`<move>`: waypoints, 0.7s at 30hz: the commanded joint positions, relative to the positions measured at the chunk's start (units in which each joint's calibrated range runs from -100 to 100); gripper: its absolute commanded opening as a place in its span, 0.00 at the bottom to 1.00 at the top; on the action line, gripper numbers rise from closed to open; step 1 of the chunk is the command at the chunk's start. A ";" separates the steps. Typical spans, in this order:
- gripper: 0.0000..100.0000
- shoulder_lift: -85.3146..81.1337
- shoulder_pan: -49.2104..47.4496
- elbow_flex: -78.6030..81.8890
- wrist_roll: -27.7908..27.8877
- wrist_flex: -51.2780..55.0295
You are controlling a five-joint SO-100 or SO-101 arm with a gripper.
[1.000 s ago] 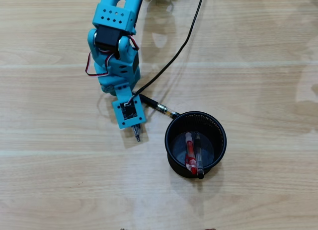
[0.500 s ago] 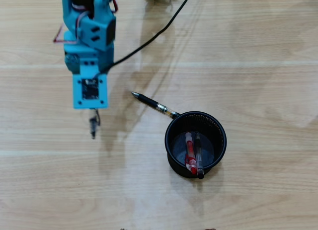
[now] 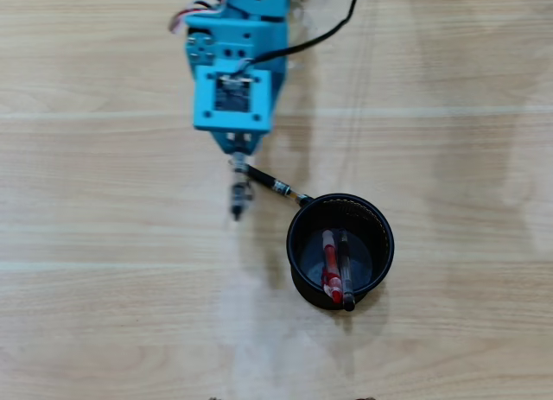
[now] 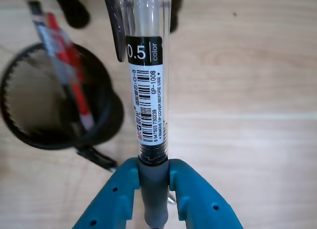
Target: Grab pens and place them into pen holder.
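The slim grey-and-clear pen (image 4: 148, 90) sits clamped in my end effector (image 4: 152, 189); released short of the black mesh pen holder (image 3: 298, 244), it could miss.

The arm (image 3: 238, 59) is built of bright turquoise printed plastic, with a square plate bearing a small dark module and corner screws, red and white wires at its upper joint, a black cable trailing off, and two rounded turquoise claw (image 4: 153, 177) fingers dotted with small holes.
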 commanded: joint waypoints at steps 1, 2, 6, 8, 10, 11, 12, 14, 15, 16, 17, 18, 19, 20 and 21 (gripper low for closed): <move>0.02 -3.09 -5.10 -1.73 -2.09 -11.27; 0.02 -3.09 -6.56 -0.29 -2.77 -14.71; 0.02 -3.94 -10.18 8.50 -5.33 -26.57; 0.02 -3.77 -11.88 12.66 -6.01 -33.88; 0.02 -3.52 -12.93 17.55 -6.74 -40.93; 0.02 -3.52 -13.25 20.09 -7.16 -44.45; 0.02 -3.52 -13.41 22.35 -7.32 -47.72; 0.02 -3.26 -13.97 25.61 -7.58 -52.79; 0.02 -3.18 -14.06 26.33 -7.58 -53.82; 0.02 -3.18 -14.06 26.60 -7.58 -54.08; 0.02 -3.18 -14.06 26.88 -7.58 -53.99; 0.02 -3.18 -14.06 27.06 -7.58 -54.08; 0.02 -3.09 -13.97 27.15 -7.58 -54.08; 0.02 -3.09 -13.89 27.24 -7.58 -54.08; 0.02 -2.93 -13.81 27.33 -7.58 -54.33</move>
